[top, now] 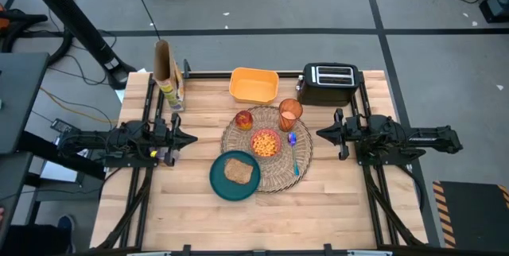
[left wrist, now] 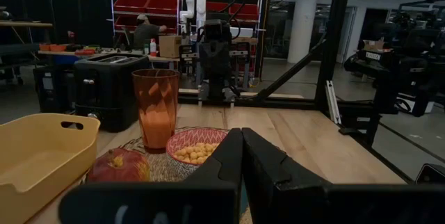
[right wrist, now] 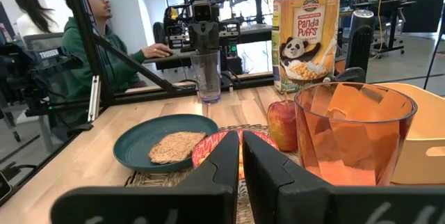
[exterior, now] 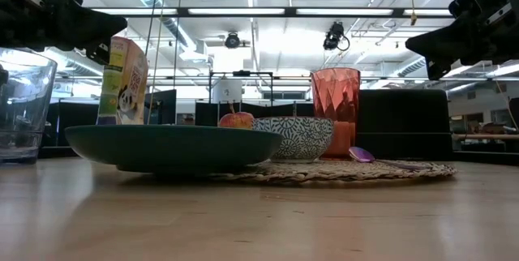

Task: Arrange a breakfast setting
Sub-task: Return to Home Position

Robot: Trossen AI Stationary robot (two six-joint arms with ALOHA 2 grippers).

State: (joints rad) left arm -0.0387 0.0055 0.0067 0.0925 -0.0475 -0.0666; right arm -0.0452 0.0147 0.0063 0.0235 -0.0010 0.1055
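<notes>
A round woven placemat [top: 278,168] lies at the table's middle. On it stand a pink bowl [top: 266,142] of cereal, an orange cup [top: 290,111] and a small red fruit [top: 244,119]. A blue-green spoon [top: 293,151] lies to the right of the bowl. A teal plate [top: 223,183] with a toast slice [top: 238,170] overlaps the mat's near left edge. My left gripper [top: 191,137] hovers shut, left of the mat, pointing level at it. My right gripper [top: 322,133] hovers shut, right of the mat, facing the left one. Neither touches anything.
A yellow tray [top: 254,85] and a black toaster [top: 328,83] stand along the far edge. At the far left is a cereal box [top: 167,69], with a clear glass [right wrist: 207,76] near it. A person [right wrist: 97,50] sits beyond the table's left side.
</notes>
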